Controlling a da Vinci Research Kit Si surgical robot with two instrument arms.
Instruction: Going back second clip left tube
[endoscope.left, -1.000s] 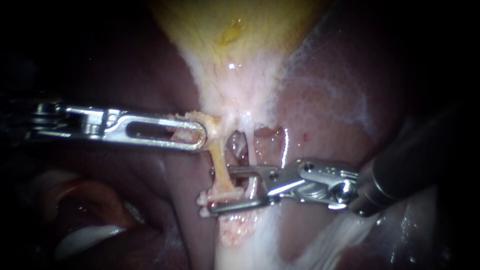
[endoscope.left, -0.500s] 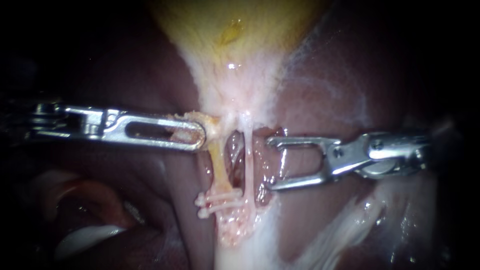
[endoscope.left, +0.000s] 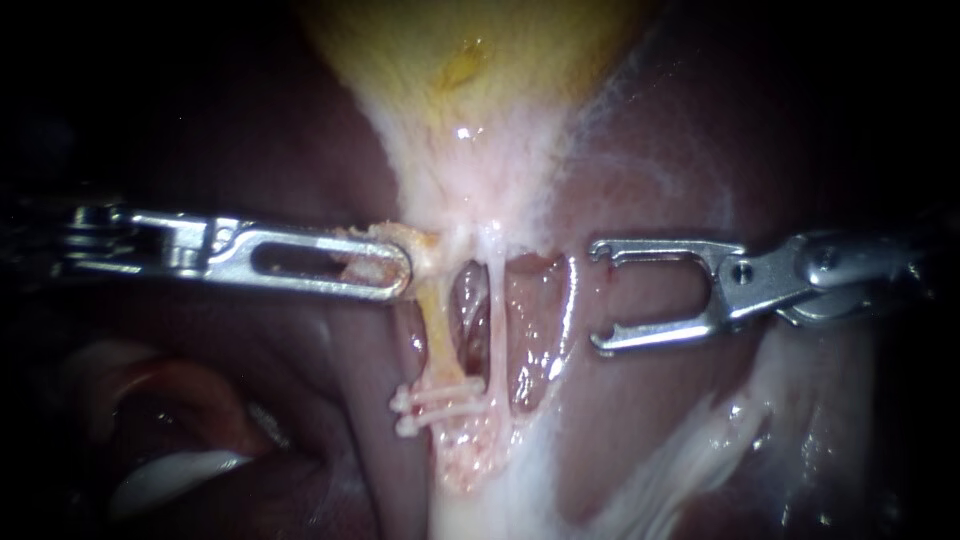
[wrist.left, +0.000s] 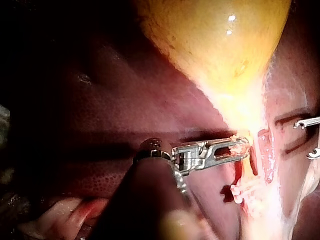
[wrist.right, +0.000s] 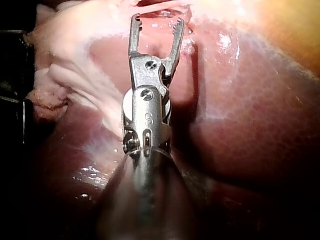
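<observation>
R instr (endoscope.left: 601, 297): jaws gaping, empty, well apart from left tube (endoscope.left: 437, 325). L instr (endoscope.left: 396, 262): jaws clenched on tissue by gallbladder (endoscope.left: 470, 60) neck. Two clips (endoscope.left: 438, 407) sit across tube's low end, so clipping looks done; only R retreat left.

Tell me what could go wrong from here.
1. The right instrument has open, empty jaws close over the liver; a careless move might scrape it.
2. The left instrument is shut on the gallbladder neck, stretching the clipped tube; more pull might tear it or loosen the clips.
</observation>
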